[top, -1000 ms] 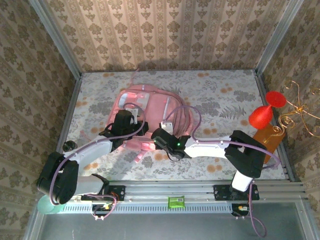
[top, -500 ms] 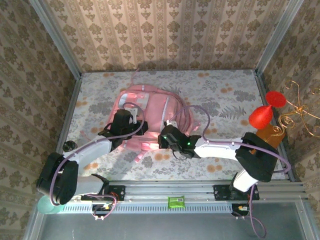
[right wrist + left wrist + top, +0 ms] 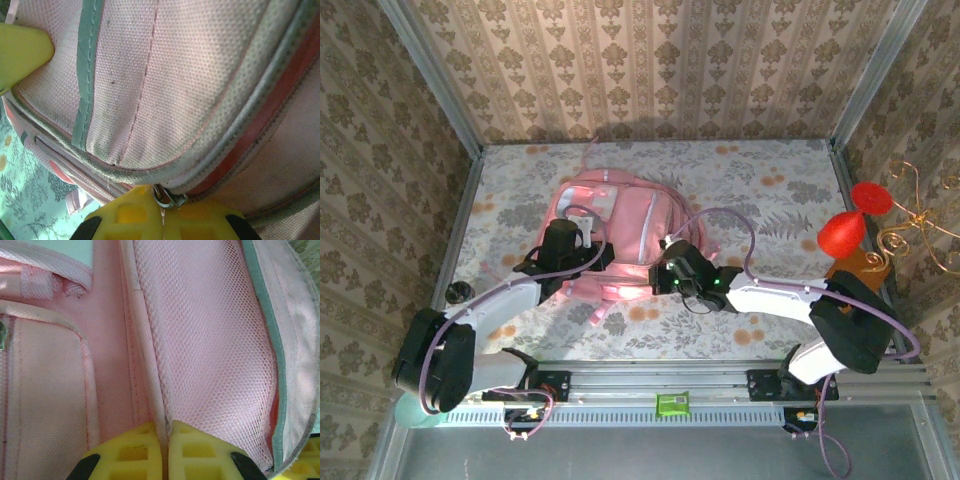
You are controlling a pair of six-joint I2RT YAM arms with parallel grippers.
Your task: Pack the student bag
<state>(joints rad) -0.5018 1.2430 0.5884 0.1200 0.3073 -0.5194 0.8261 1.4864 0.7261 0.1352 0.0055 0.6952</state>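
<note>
Right wrist view: jaws of the right gripper [image 3: 161, 212] are clamped on the zipper pull [image 3: 168, 198] of the student bag [image 3: 620, 225], which is laid flat on the table [image 3: 770, 190]. Jaws of the left gripper [image 3: 167, 435] are pinched on a fabric seam [image 3: 145, 365]. The zipper step is judged to be in hand. Next, the pull is to be drawn along its track with the fabric held taut.

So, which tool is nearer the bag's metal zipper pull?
Right. The right tool grips the zipper pull; the left tool pinches a seam farther left on the student bag.
</note>
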